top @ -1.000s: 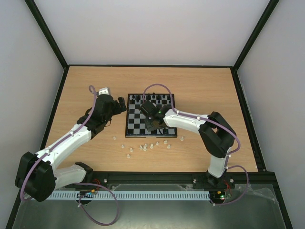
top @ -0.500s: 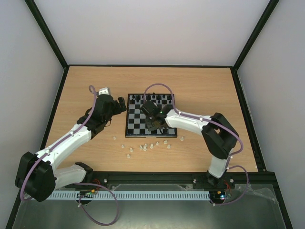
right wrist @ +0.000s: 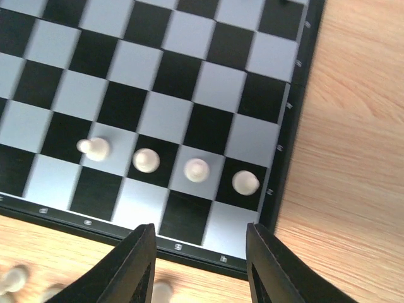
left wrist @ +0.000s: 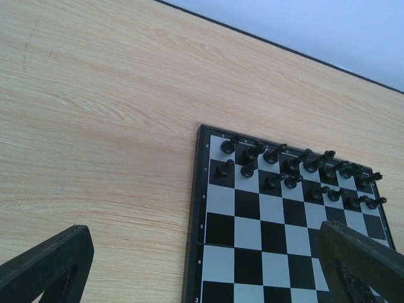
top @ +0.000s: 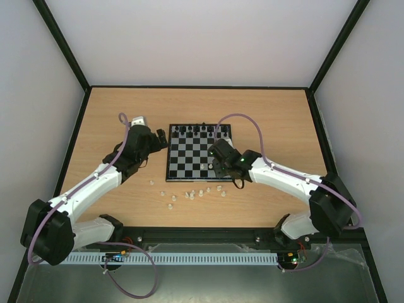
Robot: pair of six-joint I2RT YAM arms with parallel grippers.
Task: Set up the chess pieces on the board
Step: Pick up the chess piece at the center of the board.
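Across the wooden bench (top: 271, 113) the big change is the R arm (top: 284, 180): a sec ago it reached over the middle of the board (top: 189, 158), now it has swung out to the right w/ its wrist over the board's near-right corner. The L arm (top: 95, 186) hasn't moved and sits parked just off the board's left edge. The board lies mid-bench, square to the arms, not shifted. The R fingers (right wrist: 136, 265) have gone from pinched to spread, nothing btwn them, hovering above the near rim. The L fingers (left wrist: 50, 265) are spread wide and empty, facing the far rows. The black chessmen (left wrist: 297, 170) fill the two far rows, upright as far as I can tell. On the white side, four pawns (right wrist: 197, 170) stand in the second row from the near edge, on the four right-most squares, one per square, approx centred. The rest of the white pcs (top: 192, 195) lie loose on the bench just off the near edge, a few further left. Judgement: a pawn has prob. just been let go and the arm is backing off, so that placement looks done. Four more pawns plus the whole back row are left, so the task is still early. The next pick is likely from the loose scatter: tiny pcs, close together, easy to knock neighbours.
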